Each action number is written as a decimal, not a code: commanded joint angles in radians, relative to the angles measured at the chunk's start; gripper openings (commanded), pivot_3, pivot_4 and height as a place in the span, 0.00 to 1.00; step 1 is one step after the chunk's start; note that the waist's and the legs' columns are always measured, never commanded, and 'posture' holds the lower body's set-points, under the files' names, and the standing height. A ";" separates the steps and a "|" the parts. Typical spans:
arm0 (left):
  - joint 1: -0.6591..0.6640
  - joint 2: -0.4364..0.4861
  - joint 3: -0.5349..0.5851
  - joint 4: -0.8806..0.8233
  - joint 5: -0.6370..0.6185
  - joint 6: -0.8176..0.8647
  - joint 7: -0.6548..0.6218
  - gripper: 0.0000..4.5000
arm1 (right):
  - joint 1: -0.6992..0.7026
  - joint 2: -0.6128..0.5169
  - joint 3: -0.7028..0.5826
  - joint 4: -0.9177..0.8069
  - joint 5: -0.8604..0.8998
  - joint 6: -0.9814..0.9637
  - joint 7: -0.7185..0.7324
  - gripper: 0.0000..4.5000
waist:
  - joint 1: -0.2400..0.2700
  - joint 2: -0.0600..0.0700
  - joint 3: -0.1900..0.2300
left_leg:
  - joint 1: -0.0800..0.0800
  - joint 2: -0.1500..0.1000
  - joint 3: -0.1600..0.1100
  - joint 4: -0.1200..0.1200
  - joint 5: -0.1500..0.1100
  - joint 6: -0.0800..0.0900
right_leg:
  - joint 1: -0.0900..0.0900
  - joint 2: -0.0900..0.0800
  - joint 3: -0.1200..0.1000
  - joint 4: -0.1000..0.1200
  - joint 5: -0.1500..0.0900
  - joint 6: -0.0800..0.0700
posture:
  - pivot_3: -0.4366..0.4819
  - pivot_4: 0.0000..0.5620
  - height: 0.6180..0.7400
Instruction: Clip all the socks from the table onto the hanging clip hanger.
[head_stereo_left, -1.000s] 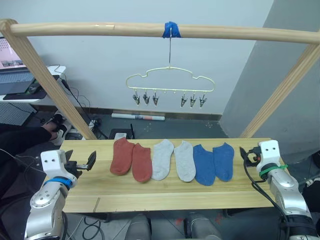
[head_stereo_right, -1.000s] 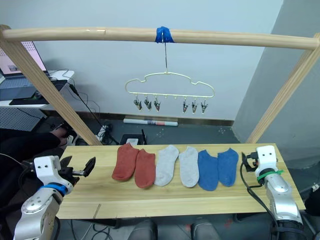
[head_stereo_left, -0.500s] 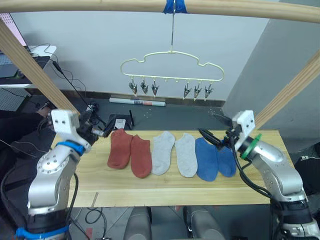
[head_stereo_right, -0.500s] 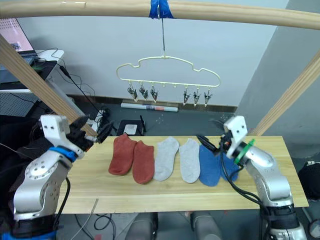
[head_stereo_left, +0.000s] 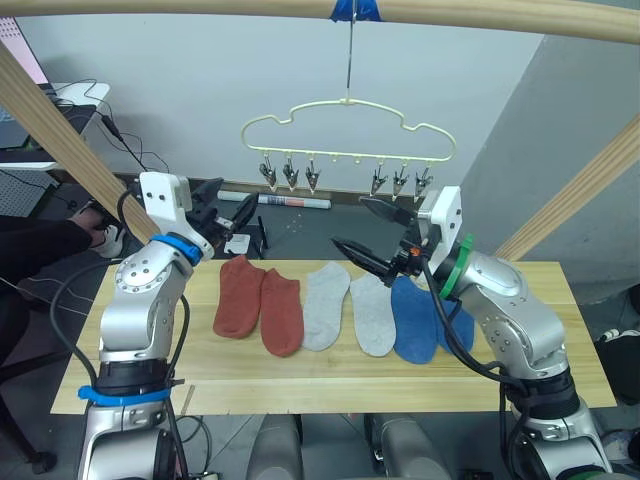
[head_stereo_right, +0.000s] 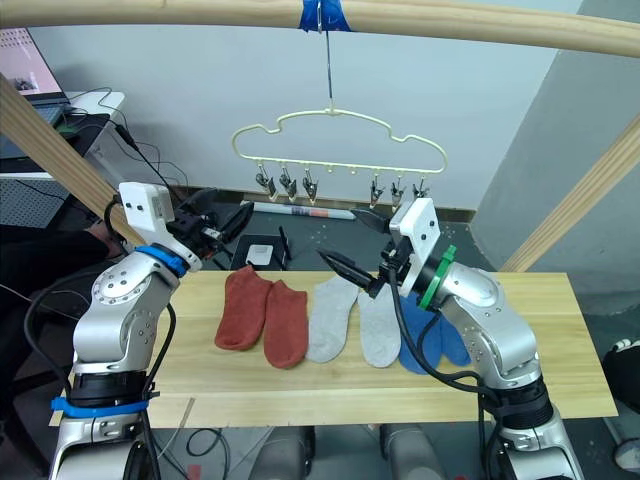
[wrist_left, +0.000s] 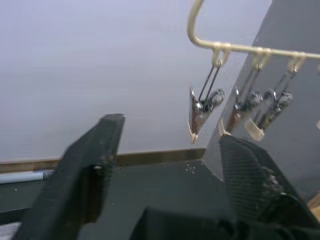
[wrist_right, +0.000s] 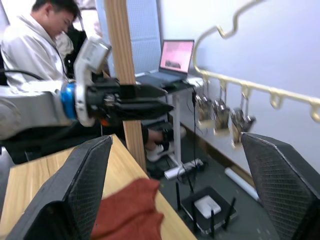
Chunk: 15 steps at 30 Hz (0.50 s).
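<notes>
Now both arms are up off the table (head_stereo_left: 330, 385), where a second ago they sat low at its ends. Six socks (head_stereo_left: 340, 312) lie untouched in a row on the wood: rust-red pair on the left, grey in the middle, blue on the right. The right gripper (head_stereo_left: 372, 237) has swung in above the grey socks, fingers spread wide and empty. The left gripper (head_stereo_left: 228, 212), raised behind the red pair, is parted and empty too. Beyond them the clip hanger (head_stereo_left: 346, 142) hangs from the wooden pole (head_stereo_left: 200, 8), clips bare. No readable writing.
</notes>
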 joint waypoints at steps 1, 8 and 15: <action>-0.033 -0.026 -0.014 0.017 0.018 -0.053 0.006 0.75 | -0.023 0.014 0.001 -0.014 -0.004 -0.018 -0.007 0.95 | 0.000 0.000 0.000 | 0.000 -0.001 -0.001 0.000 0.000 0.000 | 0.000 -0.001 -0.001 0.000 0.000 0.000 | 0.49 0.44 1.00; -0.057 -0.075 -0.040 0.070 0.052 -0.116 0.015 0.75 | -0.058 0.039 0.014 0.000 -0.015 -0.023 -0.009 0.95 | -0.001 0.000 0.000 | -0.004 -0.001 -0.010 0.001 0.000 0.000 | 0.000 -0.001 -0.011 0.001 0.000 0.000 | 0.48 0.41 1.00; -0.093 -0.114 -0.038 0.153 0.077 -0.181 0.046 0.75 | -0.081 0.061 0.019 0.016 -0.030 -0.029 -0.009 0.95 | -0.001 0.000 0.000 | -0.006 -0.001 -0.013 0.003 0.002 -0.002 | 0.000 -0.001 -0.013 0.002 0.000 0.000 | 0.47 0.41 1.00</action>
